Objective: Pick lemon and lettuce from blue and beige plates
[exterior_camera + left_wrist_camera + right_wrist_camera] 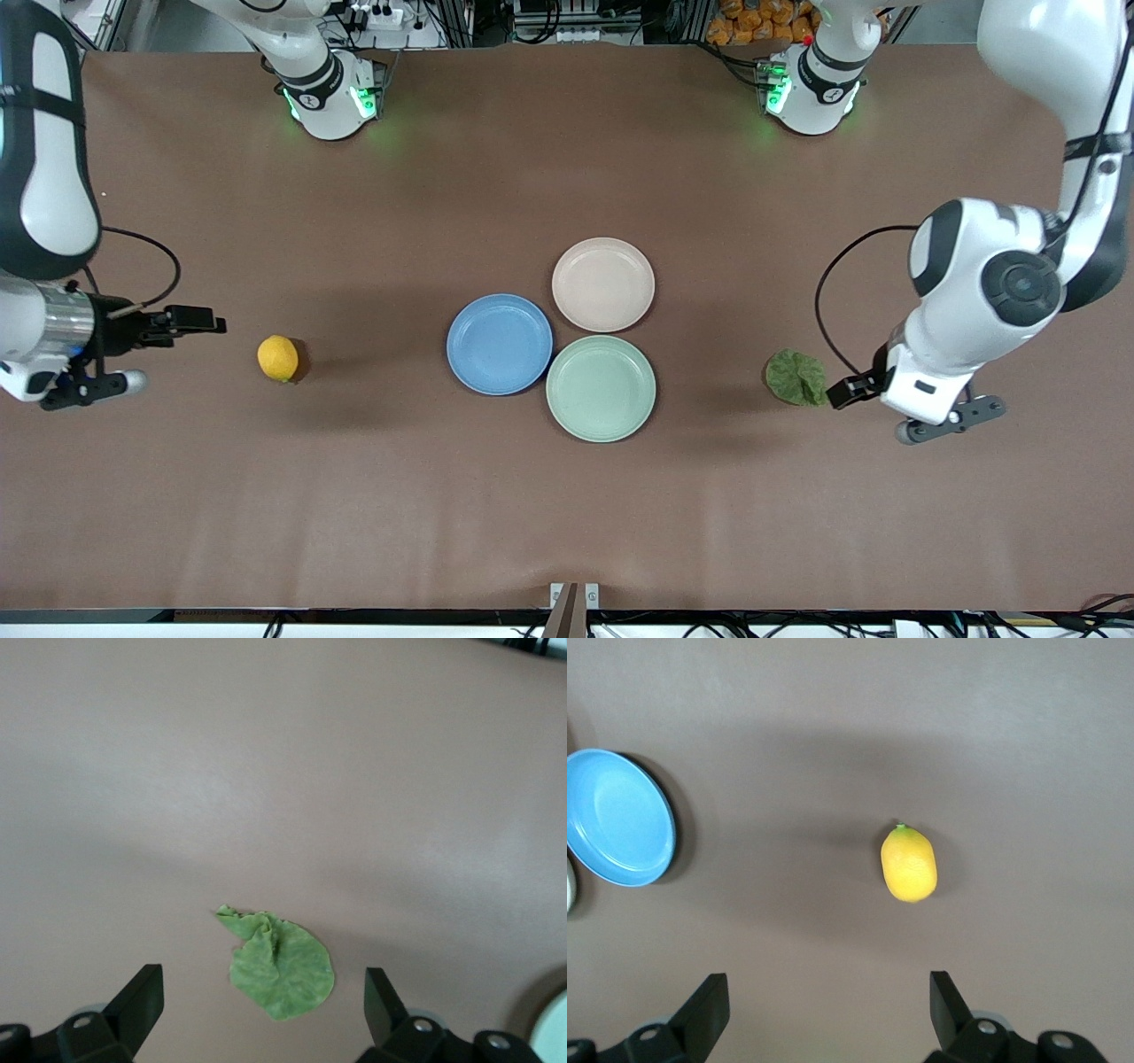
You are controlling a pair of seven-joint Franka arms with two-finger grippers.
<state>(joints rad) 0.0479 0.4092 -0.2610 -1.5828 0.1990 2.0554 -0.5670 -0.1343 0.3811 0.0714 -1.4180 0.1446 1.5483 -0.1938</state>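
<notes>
The lemon [278, 358] lies on the bare table toward the right arm's end, apart from the plates; it also shows in the right wrist view [909, 864]. The lettuce [796, 377] lies flat on the table toward the left arm's end. The blue plate [500, 344] and the beige plate [603, 284] sit mid-table, both empty. My right gripper [199, 321] [828, 992] is open and empty, a short way off the lemon. My left gripper [846, 390] is open and empty well above the lettuce, and the leaf [282, 964] shows between its fingers [262, 979].
A mint-green plate [601, 388], also empty, touches the blue and beige plates on the side nearer the front camera. The blue plate's rim [620, 815] shows in the right wrist view. Brown tabletop surrounds everything.
</notes>
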